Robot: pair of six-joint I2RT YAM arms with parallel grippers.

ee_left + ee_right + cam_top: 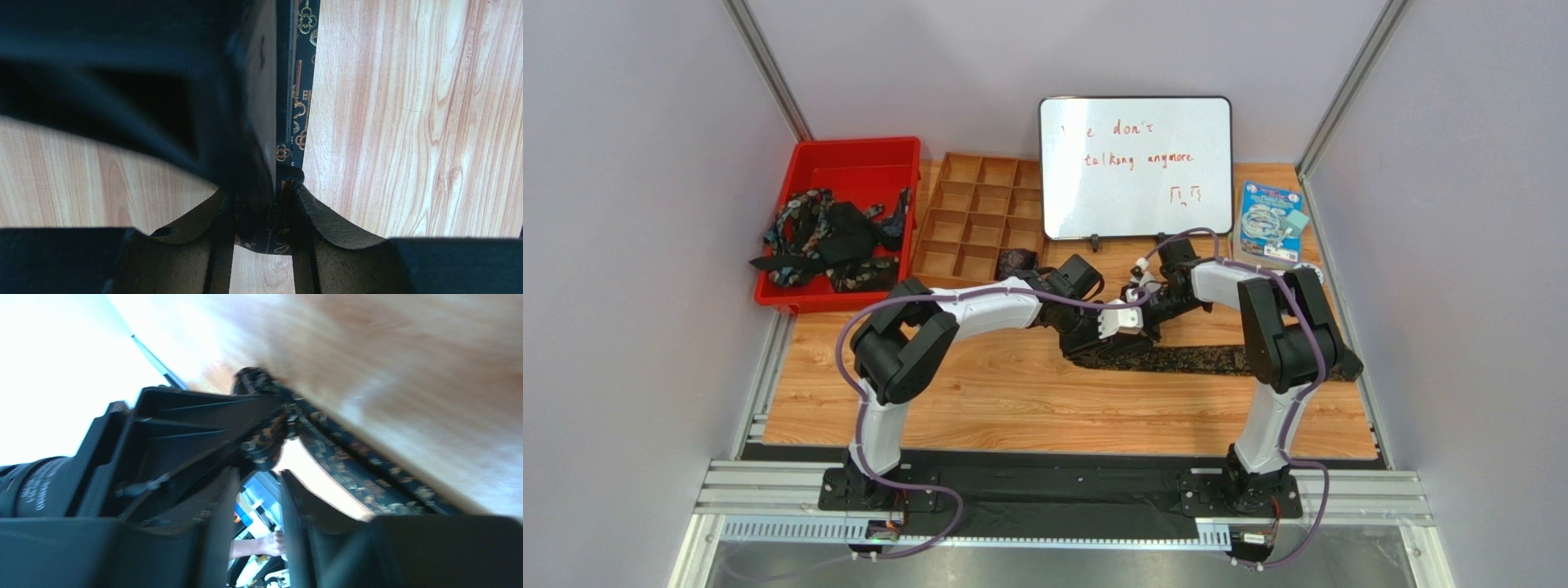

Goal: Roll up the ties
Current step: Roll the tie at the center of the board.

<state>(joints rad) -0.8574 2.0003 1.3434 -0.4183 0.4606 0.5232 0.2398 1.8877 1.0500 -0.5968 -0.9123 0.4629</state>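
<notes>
Evidently the left gripper [270, 208] pinches the tie [299, 92], right gripper [261, 478] parted just beside.

Left fingers [334, 223] clamped, right fingers [301, 539] parted.

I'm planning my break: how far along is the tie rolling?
Done: one dark coil sits at the wooden tray's corner. In hand: a tie lies stretched on the table, one end in the left gripper; the right gripper is open beside it. Left: a heap of ties in the red bin.
</notes>
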